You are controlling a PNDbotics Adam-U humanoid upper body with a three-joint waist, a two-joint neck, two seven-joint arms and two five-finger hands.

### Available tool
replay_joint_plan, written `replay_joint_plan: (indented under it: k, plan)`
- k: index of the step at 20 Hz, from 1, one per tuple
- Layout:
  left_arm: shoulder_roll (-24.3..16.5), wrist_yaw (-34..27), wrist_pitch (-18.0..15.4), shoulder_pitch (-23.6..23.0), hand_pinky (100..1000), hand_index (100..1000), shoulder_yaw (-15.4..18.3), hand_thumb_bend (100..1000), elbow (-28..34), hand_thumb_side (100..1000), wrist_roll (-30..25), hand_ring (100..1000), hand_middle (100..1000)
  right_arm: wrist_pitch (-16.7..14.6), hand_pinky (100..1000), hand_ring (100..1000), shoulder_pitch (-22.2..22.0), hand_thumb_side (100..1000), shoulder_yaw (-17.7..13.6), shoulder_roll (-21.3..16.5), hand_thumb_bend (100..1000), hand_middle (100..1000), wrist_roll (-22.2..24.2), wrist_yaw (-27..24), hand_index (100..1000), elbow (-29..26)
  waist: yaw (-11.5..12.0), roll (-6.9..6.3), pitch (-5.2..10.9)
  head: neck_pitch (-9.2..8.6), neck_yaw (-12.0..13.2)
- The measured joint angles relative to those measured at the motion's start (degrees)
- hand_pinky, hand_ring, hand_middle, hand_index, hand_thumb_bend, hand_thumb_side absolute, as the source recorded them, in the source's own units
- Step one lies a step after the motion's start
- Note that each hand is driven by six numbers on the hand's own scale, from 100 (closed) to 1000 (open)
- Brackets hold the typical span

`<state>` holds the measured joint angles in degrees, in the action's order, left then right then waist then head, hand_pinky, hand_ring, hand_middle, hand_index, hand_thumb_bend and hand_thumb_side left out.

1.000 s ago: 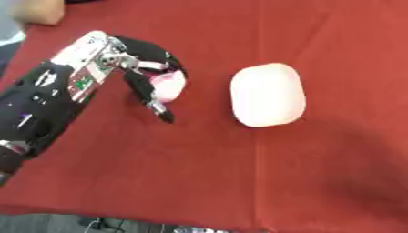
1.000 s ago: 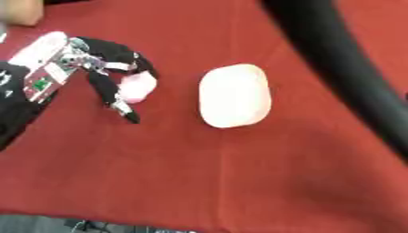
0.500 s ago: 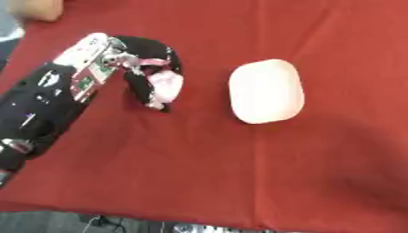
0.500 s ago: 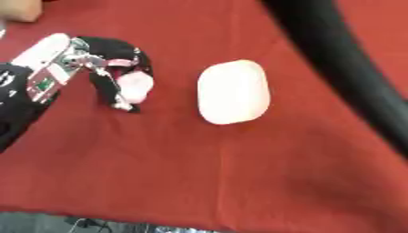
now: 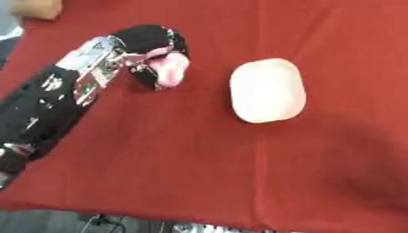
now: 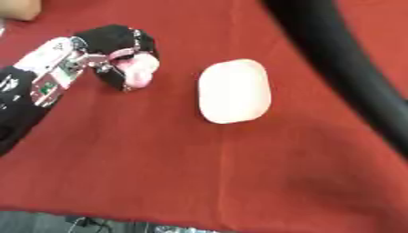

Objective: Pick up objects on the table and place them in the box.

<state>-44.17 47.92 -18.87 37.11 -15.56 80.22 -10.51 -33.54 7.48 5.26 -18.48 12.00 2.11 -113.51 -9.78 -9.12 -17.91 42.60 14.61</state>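
Left eye view looks down on a table (image 5: 199, 173) covered in red cloth; the robot's left arm comes in from the lower left, black with silver and a patch of circuit board near the wrist; its left hand (image 5: 147, 43) sits toward the upper left with its dark fingers curled round a small pink object (image 5: 170, 67), which shows between the fingers and seems to be at or just above the cloth, though whether it has left the surface cannot be told; what the pink thing is cannot be made out beyond a soft, rounded shape. Just to the right, apart from the hand, lies a white open container (image 5: 267, 90) with rounded corners, flat on the cloth and untouched. Right eye view shows a thick black band (image 6: 350, 68) crossing the upper right, probably the right arm; the right hand itself is not visible in either view. The white container is the box; there is a tan corner (image 5: 36, 9) at the top left edge, but what it is part of is uncertain. Judging from this, the step in hand is the pick-up of the pink object; the next move calls for lifting it clear and carrying it to the box, the white container to the right.
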Motion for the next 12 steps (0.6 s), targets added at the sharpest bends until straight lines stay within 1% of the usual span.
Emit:
replay_joint_plan:
  k: [5, 6, 7, 10, 12]
  plan:
    - [1.0, 1.0, 0.4, 3.4, 100, 210, 0.0, 281, 2.6, 100, 1.4, 100, 100, 0.0, 595, 786, -0.4, 702, 0.0, -0.3, 100, 846, 0.0, 0.0, 952, 0.0, 0.0, 0.0, 0.71, 0.02, 0.0]
    - [1.2, 1.1, 0.4, 4.2, 100, 213, 0.0, 249, 3.6, 100, 1.5, 100, 100, 0.0, 595, 786, -0.4, 707, 0.0, -0.3, 100, 845, 0.0, 0.0, 952, 0.0, 0.0, 0.0, 0.9, 0.02, 0.0]
    - [1.5, 1.1, 0.5, 5.0, 100, 213, 0.0, 255, 4.4, 100, 1.6, 100, 100, 0.0, 595, 786, -0.4, 702, 0.0, -0.3, 100, 845, 0.0, 0.0, 951, 0.0, 0.0, 0.0, 1.1, 0.02, 0.0]
    - [3.0, 0.5, 0.7, 7.0, 100, 218, -0.7, 230, 6.7, 100, 1.3, 100, 100, 0.0, 595, 786, -0.4, 703, 0.0, -0.6, 100, 845, 0.0, 0.0, 951, 0.0, -0.3, -0.01, 1.42, 0.02, 0.0]
    - [4.7, -0.3, 0.8, 8.2, 100, 242, -1.6, 184, 7.7, 100, 0.5, 100, 100, 0.0, 595, 786, -0.4, 703, 0.0, -0.8, 100, 846, 0.0, -0.1, 950, 0.0, -0.5, -0.01, 1.43, 0.01, 0.0]
